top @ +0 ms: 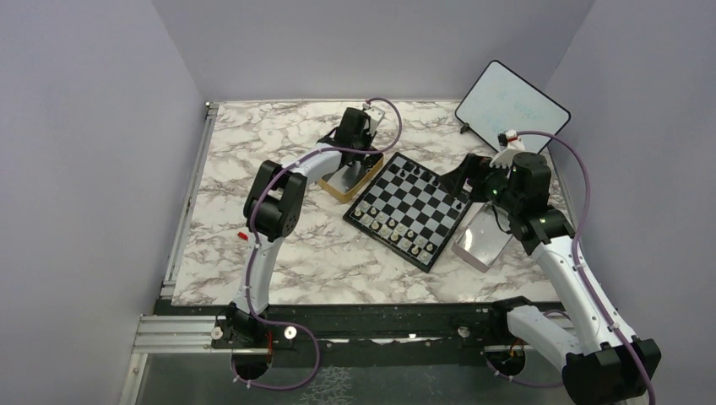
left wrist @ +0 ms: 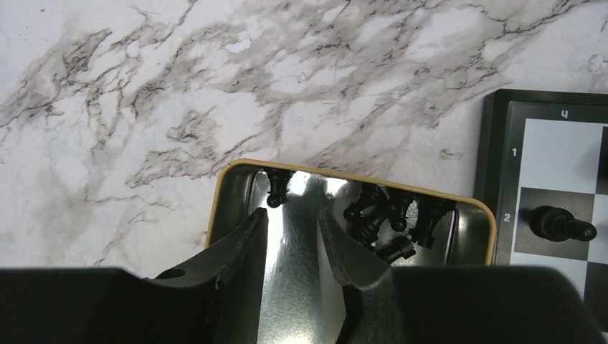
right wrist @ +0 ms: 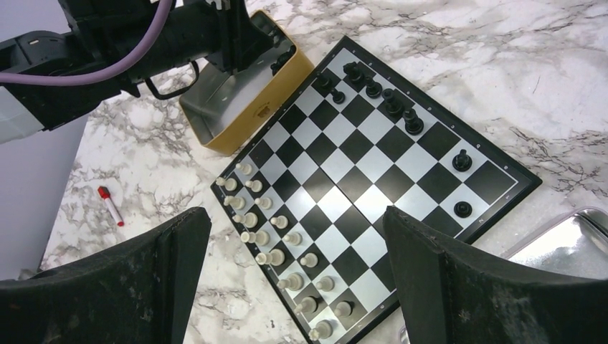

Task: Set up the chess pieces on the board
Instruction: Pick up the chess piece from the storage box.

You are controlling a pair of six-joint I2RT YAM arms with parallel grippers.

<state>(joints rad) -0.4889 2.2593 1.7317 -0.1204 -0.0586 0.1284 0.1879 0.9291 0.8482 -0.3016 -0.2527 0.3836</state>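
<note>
Left claw is hanging inside the rectangular gold metal tin, jaws parted and empty, seemingly lining up on tiny black chess pieces clustering just to its right.

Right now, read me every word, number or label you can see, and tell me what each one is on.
"1": on the board border, left wrist view.
"2": same border, one square further along.
"4": on the border's adjoining edge; it may be a turned letter.
Tablet: faint blue marks, too blurred to read.
Tin and marker: no readable text.
</note>
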